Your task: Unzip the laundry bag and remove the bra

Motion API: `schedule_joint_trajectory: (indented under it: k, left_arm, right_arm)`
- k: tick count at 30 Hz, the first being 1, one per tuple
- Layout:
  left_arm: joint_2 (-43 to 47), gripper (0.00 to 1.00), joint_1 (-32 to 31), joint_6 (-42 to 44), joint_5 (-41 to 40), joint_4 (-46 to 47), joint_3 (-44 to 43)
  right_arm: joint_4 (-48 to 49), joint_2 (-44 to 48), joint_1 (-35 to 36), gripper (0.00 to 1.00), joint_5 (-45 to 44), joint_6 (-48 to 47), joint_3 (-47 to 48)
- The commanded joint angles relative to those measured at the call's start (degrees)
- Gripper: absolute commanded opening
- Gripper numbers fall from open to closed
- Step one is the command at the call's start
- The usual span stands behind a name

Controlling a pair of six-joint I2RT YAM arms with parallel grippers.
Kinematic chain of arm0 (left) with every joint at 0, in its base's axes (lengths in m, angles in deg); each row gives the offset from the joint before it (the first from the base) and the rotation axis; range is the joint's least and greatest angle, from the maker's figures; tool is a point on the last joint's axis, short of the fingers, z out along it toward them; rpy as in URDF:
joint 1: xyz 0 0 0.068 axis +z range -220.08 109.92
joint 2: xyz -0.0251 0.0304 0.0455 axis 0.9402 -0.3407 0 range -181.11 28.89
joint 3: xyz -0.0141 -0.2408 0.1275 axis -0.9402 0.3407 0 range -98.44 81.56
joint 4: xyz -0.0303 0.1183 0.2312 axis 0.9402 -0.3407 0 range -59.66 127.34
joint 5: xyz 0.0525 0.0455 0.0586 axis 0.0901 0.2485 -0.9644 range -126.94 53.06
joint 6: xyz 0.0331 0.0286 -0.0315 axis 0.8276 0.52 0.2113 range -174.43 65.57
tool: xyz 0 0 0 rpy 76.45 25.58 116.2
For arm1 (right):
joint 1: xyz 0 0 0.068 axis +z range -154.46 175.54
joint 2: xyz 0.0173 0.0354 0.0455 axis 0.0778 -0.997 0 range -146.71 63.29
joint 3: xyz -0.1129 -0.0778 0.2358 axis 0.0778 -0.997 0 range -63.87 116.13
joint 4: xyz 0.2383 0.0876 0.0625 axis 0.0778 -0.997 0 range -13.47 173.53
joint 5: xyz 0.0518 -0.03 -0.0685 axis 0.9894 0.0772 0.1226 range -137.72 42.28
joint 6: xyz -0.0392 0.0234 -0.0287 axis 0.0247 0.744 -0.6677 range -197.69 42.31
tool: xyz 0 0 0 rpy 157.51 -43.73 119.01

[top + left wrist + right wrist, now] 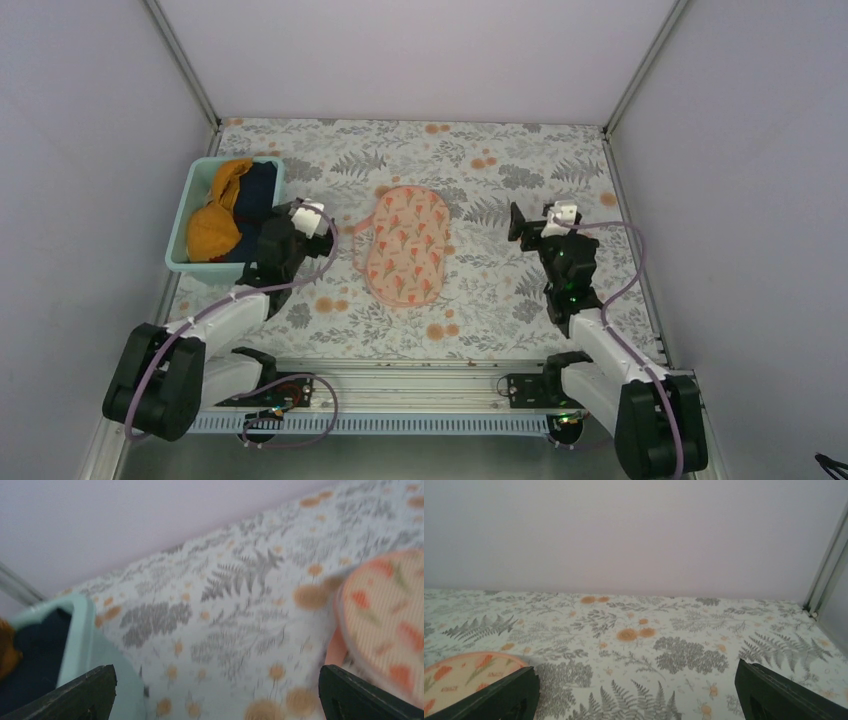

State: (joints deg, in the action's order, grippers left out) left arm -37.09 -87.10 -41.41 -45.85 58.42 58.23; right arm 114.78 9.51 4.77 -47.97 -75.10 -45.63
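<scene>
Seen spread wide and empty: left gripper (303, 214), just right of teal bin (178, 258), left of laundry bag (407, 245). Likewise spread and empty: right gripper (528, 226), right of the bag, apart from it. Lying flat mid-table on floral cloth (480, 320): the bag. Heaped in the bin, far left, beside navy fabric (256, 195): mustard bra (213, 228).

Robot lab booth: blank white panels (420, 50) and metal posts (182, 62) enclose the table (520, 300)

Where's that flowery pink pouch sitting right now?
In the top view, the laundry bag lies flat in the middle of the table, with the teal bin off to its left.
</scene>
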Motion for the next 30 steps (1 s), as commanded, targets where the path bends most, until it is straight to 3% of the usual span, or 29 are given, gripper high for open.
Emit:
schedule_joint_trajectory:
  k: [1,7,11,24,26,30]
  left_arm:
    - [2.4,1.00,2.9,1.7,2.3,13.8,5.6]
    - [1.5,1.00,6.8,0.7,6.8,23.1,11.8]
    - [-1.7,1.00,7.6,1.3,7.3,34.7,16.2]
    - [-17.8,1.00,10.2,1.5,7.7,48.1,10.1]
    - [-17.3,1.00,11.2,0.2,8.3,43.7,8.7]
    - [-18.0,1.00,13.1,-1.0,11.4,44.9,8.8]
  right_arm:
    - [12.0,-0.7,-1.4,1.00,-0.9,-0.8,-5.8]
    - [27.1,-3.8,-2.9,1.00,0.3,-2.0,-12.9]
    - [29.9,-10.5,-4.0,1.00,2.7,-4.0,-12.3]
    - [49.5,-33.4,-8.5,1.00,10.3,-6.7,-8.4]
    - [41.4,-32.9,-9.7,1.00,12.6,-6.4,-5.1]
    - [39.7,-33.5,-11.6,1.00,16.8,-5.5,-3.5]
